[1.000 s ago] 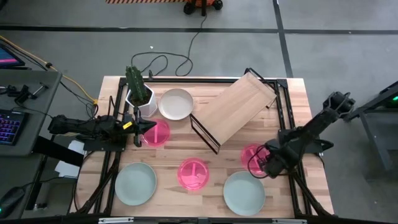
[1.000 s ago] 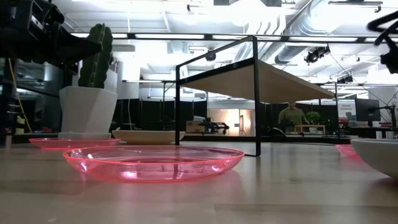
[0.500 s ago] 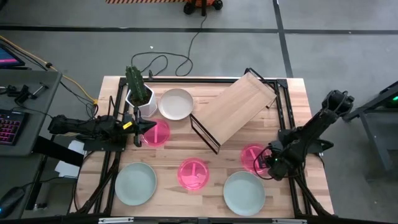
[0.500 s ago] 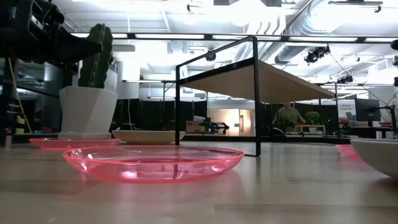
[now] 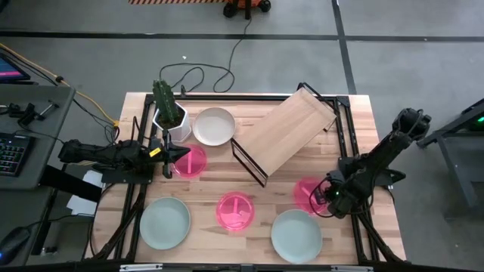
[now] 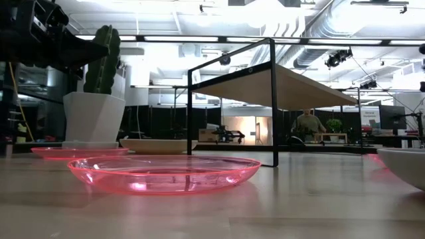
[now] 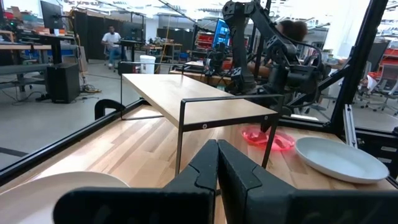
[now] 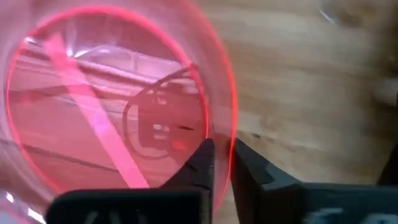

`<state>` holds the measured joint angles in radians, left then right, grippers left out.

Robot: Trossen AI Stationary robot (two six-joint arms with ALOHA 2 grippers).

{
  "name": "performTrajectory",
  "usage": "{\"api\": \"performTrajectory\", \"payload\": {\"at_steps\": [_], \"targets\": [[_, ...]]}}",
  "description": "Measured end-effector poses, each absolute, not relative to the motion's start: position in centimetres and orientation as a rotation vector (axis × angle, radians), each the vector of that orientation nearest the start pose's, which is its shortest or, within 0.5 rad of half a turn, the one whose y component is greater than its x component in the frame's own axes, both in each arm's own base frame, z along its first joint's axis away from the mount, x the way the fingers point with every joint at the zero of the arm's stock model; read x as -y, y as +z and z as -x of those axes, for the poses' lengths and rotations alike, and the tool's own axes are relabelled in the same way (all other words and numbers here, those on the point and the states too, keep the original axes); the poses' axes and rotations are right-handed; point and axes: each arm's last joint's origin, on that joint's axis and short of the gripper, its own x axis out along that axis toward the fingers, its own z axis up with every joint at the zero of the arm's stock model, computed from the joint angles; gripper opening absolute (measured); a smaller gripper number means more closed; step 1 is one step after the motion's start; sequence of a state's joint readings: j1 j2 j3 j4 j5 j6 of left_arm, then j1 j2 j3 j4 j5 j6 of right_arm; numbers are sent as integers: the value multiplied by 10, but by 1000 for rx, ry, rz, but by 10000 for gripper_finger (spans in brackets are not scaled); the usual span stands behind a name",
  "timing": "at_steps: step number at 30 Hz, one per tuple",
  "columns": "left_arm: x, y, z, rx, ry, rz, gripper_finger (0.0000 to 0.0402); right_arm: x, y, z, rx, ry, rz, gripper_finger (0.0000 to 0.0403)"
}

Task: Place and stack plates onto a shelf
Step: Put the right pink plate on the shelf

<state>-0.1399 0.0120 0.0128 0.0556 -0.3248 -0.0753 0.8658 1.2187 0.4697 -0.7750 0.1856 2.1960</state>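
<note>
Three translucent pink plates lie flat on the table: one (image 5: pixel 190 162) by my left gripper, one (image 5: pixel 234 210) at the middle near edge, one (image 5: pixel 306 189) at my right gripper. Two grey-green plates (image 5: pixel 165 221) (image 5: pixel 296 233) lie near the near edge. The cream-white plate (image 5: pixel 213 125) lies beside the cactus pot. The plywood shelf (image 5: pixel 291 130) stands askew on its black frame, nothing on it. My left gripper (image 5: pixel 181 156) (image 7: pixel 217 149) is shut, held above the table by the left pink plate. My right gripper (image 5: pixel 325 196) (image 8: pixel 222 150) is shut on the right pink plate's rim. My right gripper holds the right pink plate by its rim (image 8: pixel 231 127) on the side toward the table's right edge. The rim is pinched between the two fingers, one finger (image 8: pixel 202 163) over the plate's inside and one (image 8: pixel 249 171) outside. The fingers come from above, slanting down.
A white pot with a green cactus (image 5: pixel 169 113) stands at the far left, beside the cream-white plate. The shelf's black frame legs (image 6: pixel 273 99) rise mid-table. The near right grey-green plate (image 6: pixel 402 166) lies close beside the held pink plate. A person (image 6: pixel 307 125) stands in the room beyond.
My right arm has shifted a little toward the table's right edge at the pink plate's rim, leaving the low view's top right corner. The right pink plate has edged slightly toward the near edge. My left arm has kept still.
</note>
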Motion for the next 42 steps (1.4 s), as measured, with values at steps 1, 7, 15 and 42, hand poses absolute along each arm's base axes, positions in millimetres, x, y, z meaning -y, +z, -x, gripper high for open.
{"api": "performTrajectory", "payload": {"at_steps": [1,7,15,42], "targets": [[4,172,-96,62,183,88,0,-113,135,-104,-1106,-957,-1019,11],[4,172,-96,62,182,88,0,-112,158,-105,-1087,-823,-1018,3],[4,172,-96,61,182,88,0,-103,181,-100,-1004,-632,-1060,0],[4,172,-96,61,183,88,0,-95,142,-101,-779,-740,-987,41]]}}
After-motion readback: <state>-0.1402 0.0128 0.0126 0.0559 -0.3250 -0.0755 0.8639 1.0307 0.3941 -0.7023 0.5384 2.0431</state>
